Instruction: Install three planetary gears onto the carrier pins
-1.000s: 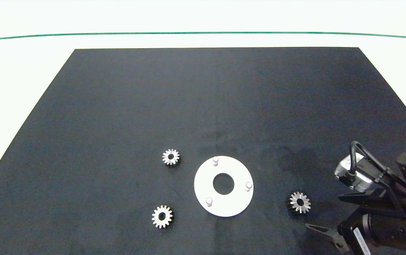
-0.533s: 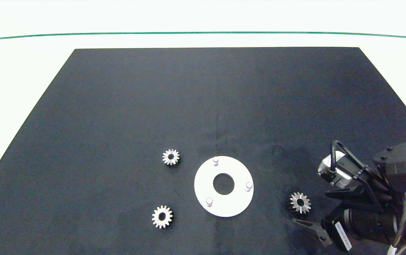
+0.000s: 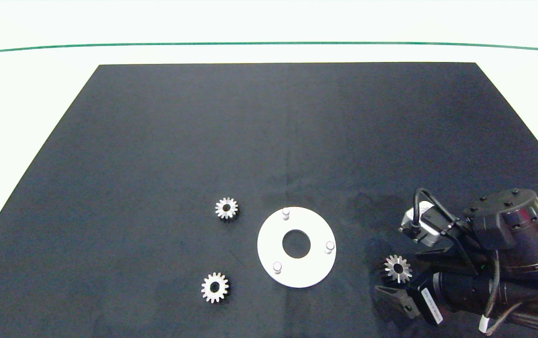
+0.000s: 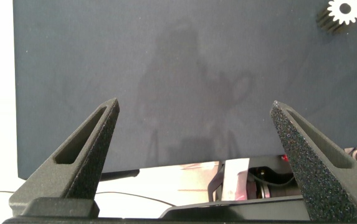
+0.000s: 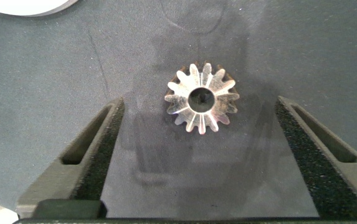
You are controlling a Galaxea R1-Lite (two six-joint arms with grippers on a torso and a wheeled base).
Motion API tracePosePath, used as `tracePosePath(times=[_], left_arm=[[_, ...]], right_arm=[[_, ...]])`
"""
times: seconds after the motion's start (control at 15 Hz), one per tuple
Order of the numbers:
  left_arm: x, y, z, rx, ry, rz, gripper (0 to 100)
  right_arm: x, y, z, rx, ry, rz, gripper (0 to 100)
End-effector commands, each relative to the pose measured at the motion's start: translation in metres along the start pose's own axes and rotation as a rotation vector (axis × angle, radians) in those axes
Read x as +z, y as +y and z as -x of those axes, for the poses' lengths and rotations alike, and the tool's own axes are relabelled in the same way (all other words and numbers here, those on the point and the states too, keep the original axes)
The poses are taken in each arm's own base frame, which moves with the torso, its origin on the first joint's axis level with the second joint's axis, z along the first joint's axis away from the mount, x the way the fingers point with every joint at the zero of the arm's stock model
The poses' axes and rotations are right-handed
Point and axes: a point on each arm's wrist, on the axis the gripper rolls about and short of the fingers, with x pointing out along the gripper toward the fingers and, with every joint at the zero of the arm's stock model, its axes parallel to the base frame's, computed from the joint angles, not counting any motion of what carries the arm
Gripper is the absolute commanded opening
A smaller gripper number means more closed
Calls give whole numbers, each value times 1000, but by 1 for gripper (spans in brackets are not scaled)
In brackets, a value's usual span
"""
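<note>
Looks like step one is in hand: grabbing the first gear. The right gripper (image 5: 197, 155) hangs low over the small silvery toothed metal gear (image 3: 397, 269) lying flat on the black mat (image 3: 250, 141), off to the right of the flat white ring-shaped disc (image 3: 296, 272). Its grey fingers are spread wide, the gear sits between them in the wrist view, and nothing is touching it yet.

The next move, I'd guess, is to drop a bit lower, get the gear centred and pinch across the teeth without tipping it — then line its centre hole (image 5: 199, 96) up with the nearest short white peg (image 3: 329, 245).

The disc holds nothing so far — all three pegs are bare. The other two silvery gears, one (image 3: 226, 208) up-left of the disc and one (image 3: 214, 287) down-left, lie loose on the mat.

The left gripper (image 4: 197, 162) is parked out at the mat's edge, fingers wide apart and empty.
</note>
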Motion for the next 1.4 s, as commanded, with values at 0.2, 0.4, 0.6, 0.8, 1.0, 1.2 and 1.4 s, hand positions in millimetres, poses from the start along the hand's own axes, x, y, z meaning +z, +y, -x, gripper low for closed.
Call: tracePosePath(times=[0.2, 0.4, 0.6, 0.8, 1.0, 1.2, 1.4], left_arm=[[0, 0, 0, 0, 0, -1, 100], [0, 0, 0, 0, -1, -1, 100], [0, 0, 0, 0, 0, -1, 100], [0, 0, 0, -2, 0, -1, 100], [2, 0, 0, -4, -8, -1, 100], [3, 0, -1, -5, -8, -1, 100], [4, 0, -1, -7, -8, -2, 100]], right_arm=[[6, 0, -4, -2, -7, -1, 87], [9, -1, -4, -3, -13, -4, 81], [9, -1, -4, -3, -13, -4, 75], [8, -1, -5, -3, -8, -4, 69], [8, -1, -7, -4, 1, -3, 63], [7, 0, -10, -3, 11, -1, 57], [8, 0, -10, -4, 9, -3, 51]])
